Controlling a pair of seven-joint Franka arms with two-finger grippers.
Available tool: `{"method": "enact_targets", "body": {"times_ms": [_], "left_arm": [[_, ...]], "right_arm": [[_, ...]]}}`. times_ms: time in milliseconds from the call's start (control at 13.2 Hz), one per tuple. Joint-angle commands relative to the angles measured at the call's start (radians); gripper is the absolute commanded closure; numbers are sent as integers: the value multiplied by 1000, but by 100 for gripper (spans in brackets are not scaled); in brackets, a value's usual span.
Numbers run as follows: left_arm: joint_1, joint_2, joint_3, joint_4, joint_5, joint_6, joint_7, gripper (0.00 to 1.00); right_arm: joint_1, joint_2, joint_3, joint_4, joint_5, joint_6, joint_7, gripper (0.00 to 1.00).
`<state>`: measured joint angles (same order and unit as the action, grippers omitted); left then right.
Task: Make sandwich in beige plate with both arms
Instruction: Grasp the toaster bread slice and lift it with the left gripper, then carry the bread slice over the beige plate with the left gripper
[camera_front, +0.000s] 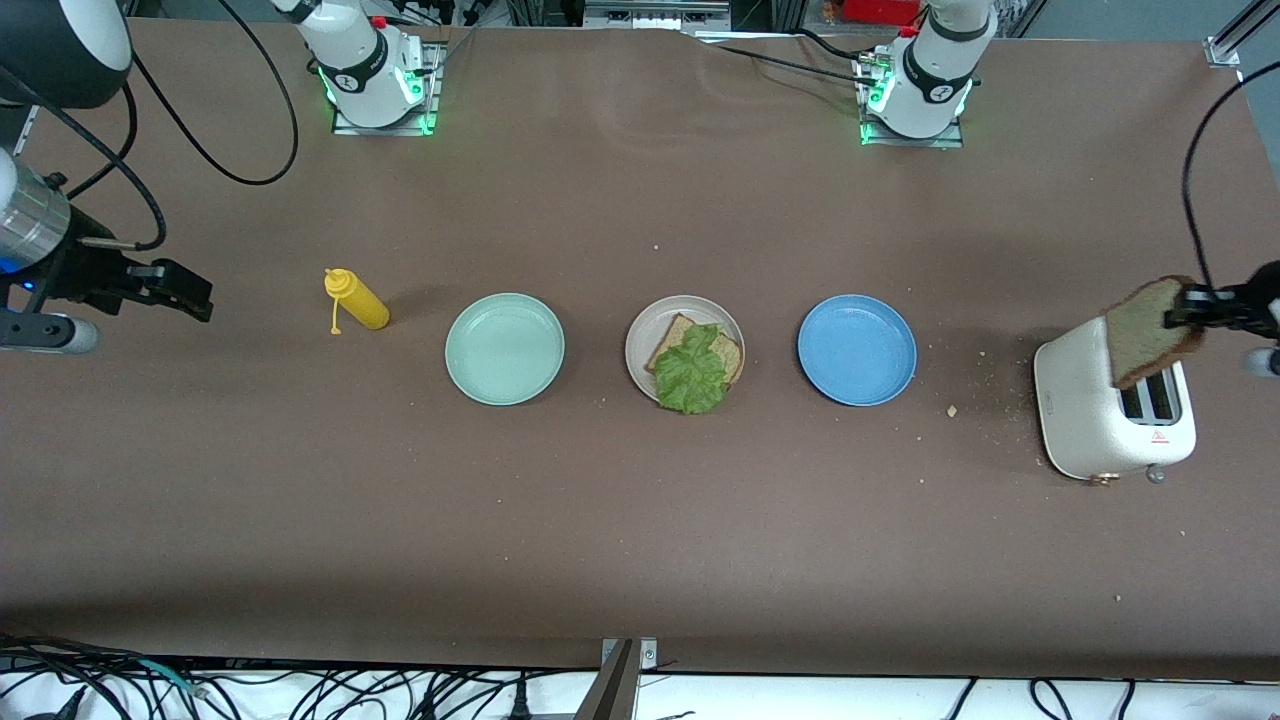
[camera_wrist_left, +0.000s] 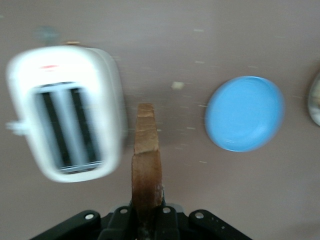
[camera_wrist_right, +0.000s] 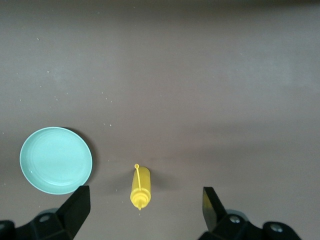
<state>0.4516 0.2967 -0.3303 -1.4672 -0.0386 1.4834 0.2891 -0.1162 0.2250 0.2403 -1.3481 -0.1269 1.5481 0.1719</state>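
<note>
The left gripper (camera_front: 1195, 305) pinches a bread slice (camera_front: 1150, 330) on edge over the toaster (camera_front: 1090, 420), the beige plate (camera_front: 645, 345) lying toward the right arm's end, whose spread right gripper (camera_front: 190, 295) waits.

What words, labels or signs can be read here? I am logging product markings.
No text can be read anywhere.
Toaster: a small red triangle sign beside its slots, with a red line of print under it too small to read.
Arm bases: a round dark mark on each, not readable.
</note>
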Motion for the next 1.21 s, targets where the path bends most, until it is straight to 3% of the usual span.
{"method": "enact_targets", "body": {"times_ms": [0,303,530,832,1135], "left_arm": [[1,24,-7,-1,-232,-105,-7,100],[-111,169,-9,-31,-522,-152,10,100],[-226,332,-9,-24,-737,-63,25,100],[-375,470,-7,-30,-858,113,201,100],[-409,580,-7,-24,-891,234,358,100]], "right_arm": [[30,-16,-35,27,-10,-54,-14,1],[29,-19,-39,23,-8,-40,-5,1],[15,-13,-71,24,36,-39,-12,0],[15,-26,-75,24,41,-52,4,0],[15,-27,-93,24,41,-51,8,0]]}}
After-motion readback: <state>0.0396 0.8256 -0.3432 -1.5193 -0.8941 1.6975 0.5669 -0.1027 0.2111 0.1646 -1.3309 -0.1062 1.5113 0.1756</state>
